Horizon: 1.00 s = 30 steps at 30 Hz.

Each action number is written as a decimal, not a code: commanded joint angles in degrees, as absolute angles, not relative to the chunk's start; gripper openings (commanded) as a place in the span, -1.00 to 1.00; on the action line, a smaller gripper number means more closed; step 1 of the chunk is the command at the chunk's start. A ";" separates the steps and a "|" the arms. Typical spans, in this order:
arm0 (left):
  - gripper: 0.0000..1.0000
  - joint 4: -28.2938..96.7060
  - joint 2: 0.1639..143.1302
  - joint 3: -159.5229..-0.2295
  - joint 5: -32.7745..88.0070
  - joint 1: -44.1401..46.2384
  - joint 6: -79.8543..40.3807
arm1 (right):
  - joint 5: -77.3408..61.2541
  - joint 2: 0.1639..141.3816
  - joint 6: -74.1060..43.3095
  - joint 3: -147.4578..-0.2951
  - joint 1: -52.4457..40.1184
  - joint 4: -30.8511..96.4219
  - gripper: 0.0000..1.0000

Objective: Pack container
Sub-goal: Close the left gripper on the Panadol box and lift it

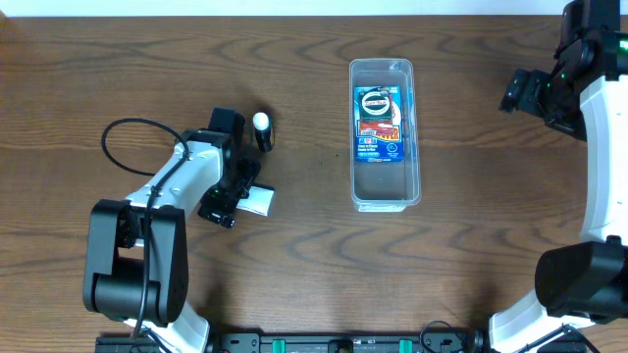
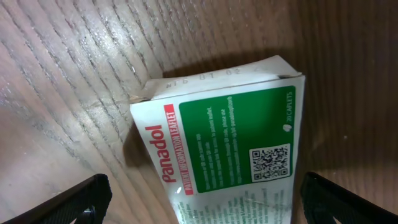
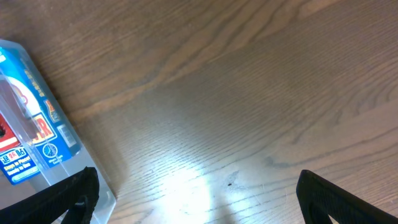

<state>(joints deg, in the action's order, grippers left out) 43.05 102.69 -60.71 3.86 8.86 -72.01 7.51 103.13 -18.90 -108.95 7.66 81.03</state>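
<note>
While one pack [image 1: 379, 118] is in the container [image 1: 385, 204], a box [image 2: 224, 143] and seemingly a bottle [image 1: 262, 130] are left out, left fingers [image 2: 81, 202] and right fingers [image 3: 62, 199] spread.

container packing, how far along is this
Done: one blue carded pack lies inside the long clear plastic container. In hand: nothing gripped; the left end effector hangs open over the white-and-green cardboard Panadol box on the wooden table. Left: that box and the small black tube with a white cap near it, both outside the container. The right end effector is open beside the container.
</note>
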 commanded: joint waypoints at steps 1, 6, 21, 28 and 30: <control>0.96 43.16 103.22 -60.42 2.09 8.93 -71.66 | 7.90 103.18 -19.70 -108.95 8.08 81.03 0.98; 0.96 42.89 103.22 -60.25 2.04 8.93 -71.66 | 7.90 103.18 -19.70 -108.95 8.08 81.03 0.99; 0.96 41.91 103.72 -59.72 2.09 8.93 -71.66 | 7.90 103.18 -19.70 -108.95 8.08 81.03 0.99; 0.96 41.43 103.74 -59.29 2.07 9.43 -71.66 | 7.90 103.18 -19.70 -108.95 8.08 81.03 0.99; 0.96 40.73 103.74 -59.13 2.07 9.87 -71.66 | 7.90 103.18 -19.70 -108.95 8.08 81.03 0.99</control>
<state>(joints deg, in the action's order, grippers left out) 41.10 102.72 -60.31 3.38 9.17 -72.01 7.51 103.13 -18.90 -108.95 7.66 81.03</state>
